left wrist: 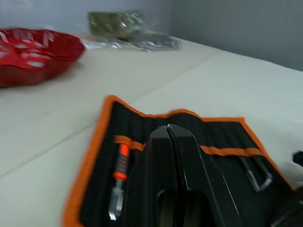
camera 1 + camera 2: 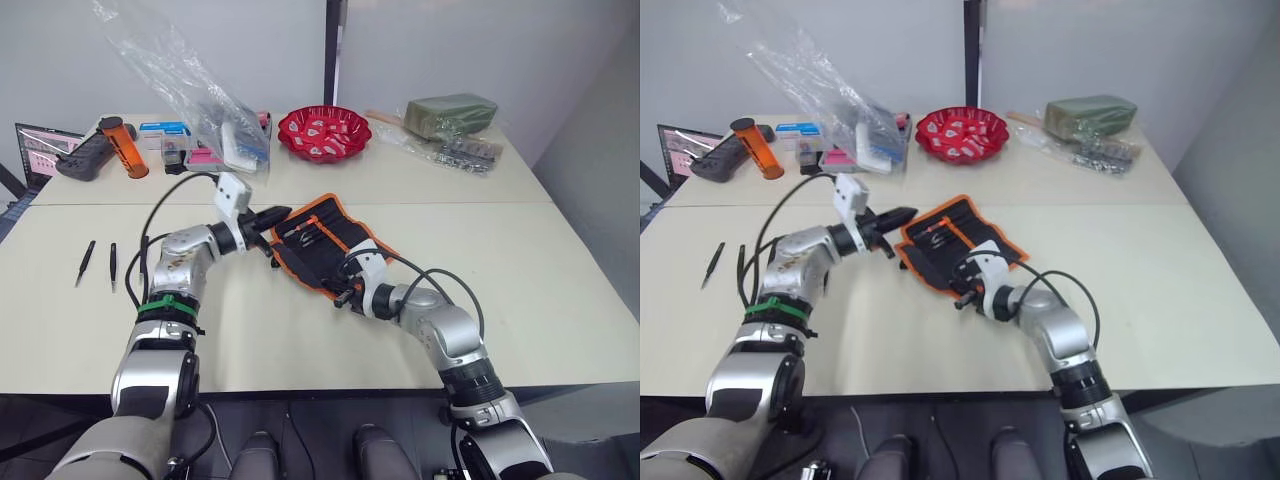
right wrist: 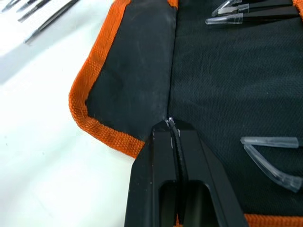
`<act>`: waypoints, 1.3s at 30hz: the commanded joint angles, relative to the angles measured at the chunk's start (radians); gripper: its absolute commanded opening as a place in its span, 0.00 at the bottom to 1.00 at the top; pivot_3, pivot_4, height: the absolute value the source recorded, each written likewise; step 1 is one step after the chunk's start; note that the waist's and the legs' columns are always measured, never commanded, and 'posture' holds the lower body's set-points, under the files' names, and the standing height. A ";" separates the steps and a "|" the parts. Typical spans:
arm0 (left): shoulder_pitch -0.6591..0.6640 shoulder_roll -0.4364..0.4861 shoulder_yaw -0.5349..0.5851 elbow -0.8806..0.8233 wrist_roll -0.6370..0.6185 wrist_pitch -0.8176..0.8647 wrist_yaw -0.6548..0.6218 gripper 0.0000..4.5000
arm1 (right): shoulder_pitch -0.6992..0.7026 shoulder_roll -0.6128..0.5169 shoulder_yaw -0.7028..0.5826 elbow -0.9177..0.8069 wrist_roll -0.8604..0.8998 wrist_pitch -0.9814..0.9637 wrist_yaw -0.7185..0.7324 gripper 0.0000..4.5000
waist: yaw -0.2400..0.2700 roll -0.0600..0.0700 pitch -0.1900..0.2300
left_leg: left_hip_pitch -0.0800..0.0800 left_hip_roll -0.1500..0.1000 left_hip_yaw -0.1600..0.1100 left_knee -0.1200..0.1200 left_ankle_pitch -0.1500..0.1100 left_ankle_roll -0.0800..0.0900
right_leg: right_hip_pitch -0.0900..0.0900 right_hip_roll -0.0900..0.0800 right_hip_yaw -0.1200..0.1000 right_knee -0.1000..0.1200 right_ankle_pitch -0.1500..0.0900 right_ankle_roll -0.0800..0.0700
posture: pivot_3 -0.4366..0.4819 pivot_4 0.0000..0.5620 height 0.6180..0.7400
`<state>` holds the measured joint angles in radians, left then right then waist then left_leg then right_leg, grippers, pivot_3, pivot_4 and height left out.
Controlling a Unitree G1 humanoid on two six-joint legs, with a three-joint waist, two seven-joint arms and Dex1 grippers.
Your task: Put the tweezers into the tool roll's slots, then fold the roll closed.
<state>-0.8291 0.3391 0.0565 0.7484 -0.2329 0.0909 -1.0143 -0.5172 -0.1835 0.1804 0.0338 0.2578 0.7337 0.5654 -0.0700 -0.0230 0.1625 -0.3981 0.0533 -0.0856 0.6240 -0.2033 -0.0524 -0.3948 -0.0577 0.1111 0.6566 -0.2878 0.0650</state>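
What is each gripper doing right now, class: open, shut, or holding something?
Left gripper: shut, holding nothing, over the tool roll.
Right gripper: shut, tips on the tool roll's fabric.

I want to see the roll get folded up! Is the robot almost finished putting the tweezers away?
Partly. Some tweezers already sit in the tool roll, which lies open. Both grippers, left and right, are shut at the roll's edges, holding no tweezer. Several loose tweezers wait on the table. Those need slotting before folding.
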 commanded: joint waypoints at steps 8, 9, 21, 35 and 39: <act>0.078 0.001 -0.107 -0.032 0.100 0.019 0.040 0.00 | -0.041 0.053 0.015 0.064 -0.008 -0.036 -0.004 0.00 | 0.002 0.000 0.000 | -0.002 0.000 0.000 0.000 0.000 0.000 | -0.002 0.000 0.000 0.000 0.000 0.000 | 0.48 0.27 0.96; 0.082 0.003 -0.114 -0.019 0.113 0.006 0.044 0.00 | -0.041 0.052 0.021 0.082 -0.017 -0.040 -0.003 0.00 | 0.002 0.000 0.000 | -0.002 0.000 0.000 0.000 0.000 0.000 | -0.002 0.000 0.000 0.000 0.000 0.000 | 0.48 0.27 0.96; 0.092 0.026 -0.076 0.130 0.121 -0.057 0.104 0.00 | 0.096 -0.017 0.066 0.088 -0.018 0.069 0.037 0.00 | 0.004 0.000 -0.001 | 0.007 0.000 0.000 0.000 -0.001 0.001 | 0.009 0.000 0.000 -0.002 -0.002 0.003 | 0.48 0.27 0.96; 0.024 0.063 0.012 0.182 0.063 -0.077 0.072 0.00 | 0.119 -0.007 0.058 0.071 -0.013 0.044 0.031 0.00 | 0.000 0.000 -0.003 | 0.010 0.000 0.000 0.000 0.000 0.001 | 0.009 0.000 0.001 -0.001 -0.005 0.008 | 0.48 0.27 0.96; 0.024 0.071 0.027 0.123 0.035 -0.067 0.039 0.00 | 0.123 0.001 0.023 -0.017 0.028 -0.009 0.063 0.00 | 0.005 0.000 -0.003 | 0.008 0.000 0.000 0.000 0.000 0.001 | 0.008 0.000 0.001 -0.002 -0.005 0.008 | 0.48 0.27 0.96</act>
<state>-0.8023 0.4033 0.0661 0.9210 -0.1666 0.0263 -0.9591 -0.4262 -0.1773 0.1955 0.0079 0.2666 0.7151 0.6134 -0.0653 -0.0231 0.1599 -0.3910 0.0530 -0.0854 0.6239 -0.2038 -0.0518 -0.3871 -0.0578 0.1116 0.6548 -0.2925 0.0726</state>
